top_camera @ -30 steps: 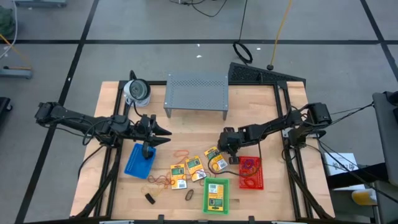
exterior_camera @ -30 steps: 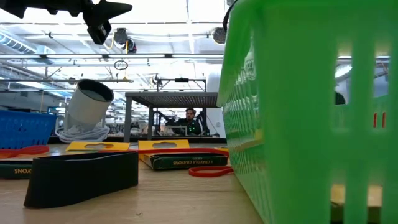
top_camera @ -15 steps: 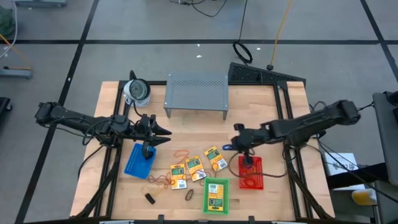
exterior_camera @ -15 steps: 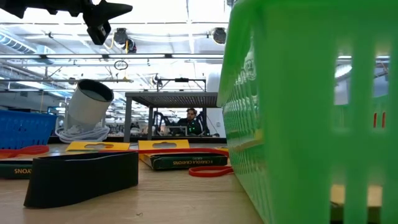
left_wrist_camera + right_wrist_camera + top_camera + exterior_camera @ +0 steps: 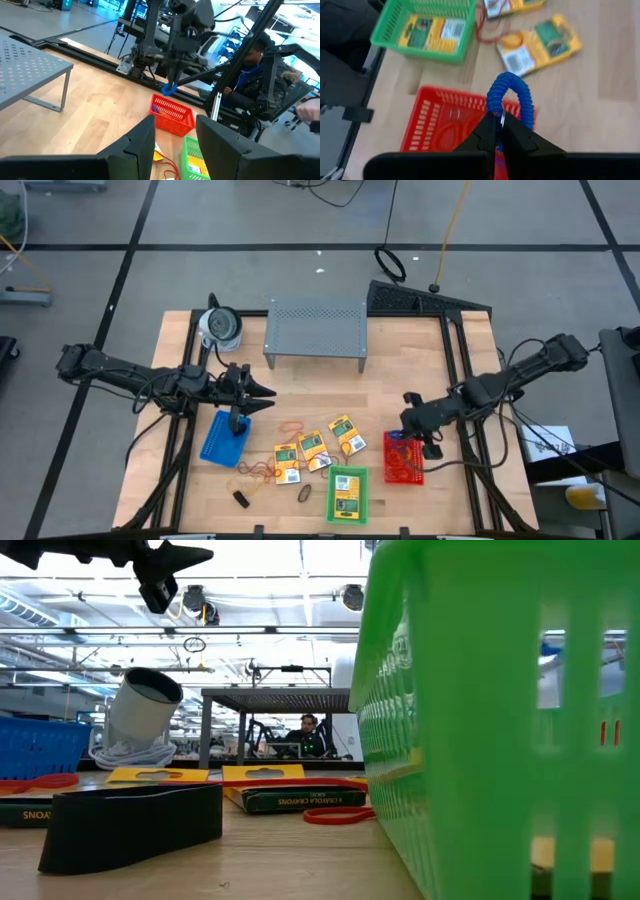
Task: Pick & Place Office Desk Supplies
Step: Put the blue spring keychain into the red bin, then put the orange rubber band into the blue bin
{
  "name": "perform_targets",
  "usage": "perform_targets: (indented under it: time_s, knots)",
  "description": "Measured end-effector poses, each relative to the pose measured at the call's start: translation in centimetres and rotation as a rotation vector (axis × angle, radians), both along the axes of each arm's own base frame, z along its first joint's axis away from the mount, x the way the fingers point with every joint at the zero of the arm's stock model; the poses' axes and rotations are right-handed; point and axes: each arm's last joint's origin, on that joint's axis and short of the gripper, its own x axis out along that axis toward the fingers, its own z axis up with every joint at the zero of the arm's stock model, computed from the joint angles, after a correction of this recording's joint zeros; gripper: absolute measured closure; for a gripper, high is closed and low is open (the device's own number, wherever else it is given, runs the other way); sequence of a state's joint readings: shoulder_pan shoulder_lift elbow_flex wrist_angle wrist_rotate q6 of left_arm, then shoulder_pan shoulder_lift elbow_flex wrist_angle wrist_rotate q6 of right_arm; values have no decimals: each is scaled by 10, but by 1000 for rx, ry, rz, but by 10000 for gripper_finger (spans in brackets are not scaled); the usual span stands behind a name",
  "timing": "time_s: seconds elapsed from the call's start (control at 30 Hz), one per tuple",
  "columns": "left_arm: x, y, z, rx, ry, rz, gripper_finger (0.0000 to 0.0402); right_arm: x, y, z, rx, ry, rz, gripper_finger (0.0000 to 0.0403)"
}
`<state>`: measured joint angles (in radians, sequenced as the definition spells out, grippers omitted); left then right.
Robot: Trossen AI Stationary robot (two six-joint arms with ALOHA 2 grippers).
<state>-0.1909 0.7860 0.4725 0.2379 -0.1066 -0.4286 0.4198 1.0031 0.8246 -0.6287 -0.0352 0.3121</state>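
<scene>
The left gripper hovers with fingers apart above the blue basket on the wooden surface. Crayon boxes and rubber bands lie mid-surface. The right gripper, fingers clamped on a blue coiled loop, hangs over the red basket.

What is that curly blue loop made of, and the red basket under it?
The blue loop, pinched in the right gripper, looks like coiled plastic or rubber: tight glossy spiral ridges, though which one is hard to tell. The red basket looks like moulded hard plastic, with thin slotted walls and an even, bright colour.
</scene>
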Motion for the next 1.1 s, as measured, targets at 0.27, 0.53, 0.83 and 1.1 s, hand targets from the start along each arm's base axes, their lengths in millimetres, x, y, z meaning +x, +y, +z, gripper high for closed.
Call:
perform_targets:
  time_s: [0.27,0.53,0.83,1.1]
  knots:
    - [0,0,0,0,-3,0,250,-15,9,-45,99,147,-19,400]
    - [0,0,0,-20,-1,1,250,-16,15,-53,189,152,-90,379]
    - [0,0,0,-27,0,2,250,-14,17,-50,213,125,-85,306]
    - [0,0,0,-26,1,2,250,-13,18,-49,218,104,-78,287]
